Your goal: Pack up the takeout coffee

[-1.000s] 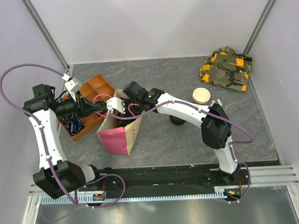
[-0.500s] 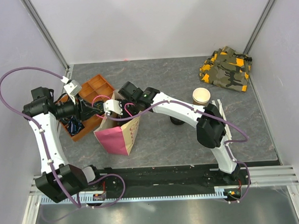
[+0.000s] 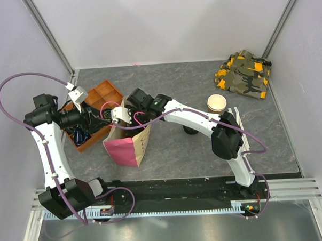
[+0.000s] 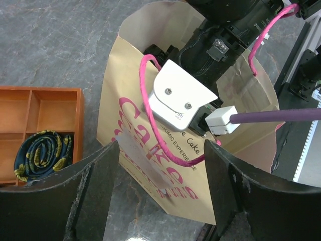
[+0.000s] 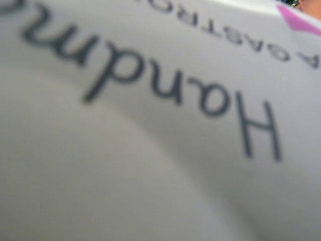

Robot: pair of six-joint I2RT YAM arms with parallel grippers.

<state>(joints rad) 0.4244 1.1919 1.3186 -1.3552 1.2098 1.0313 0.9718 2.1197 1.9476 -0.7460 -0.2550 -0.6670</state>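
R arm down in bag, L gripper open beside it; coffee prob. inside or nearly.
L gripper [image 4: 160, 146]: fingers spread wide, holding nothing, bag [image 4: 150, 173] face just ahead btw them. R gripper [image 3: 129, 119] is sunk thru the bag mouth. Its cam shows only blurred print close up, so can't tell how wide it is or if it grips anything. Coffee not visible in any view; my guess is it's in the bag under R gripper. Lidless cup [image 3: 217, 102] sits well apart, to the right. Left to do, I'd judge: lift R arm out w/o tipping bag.
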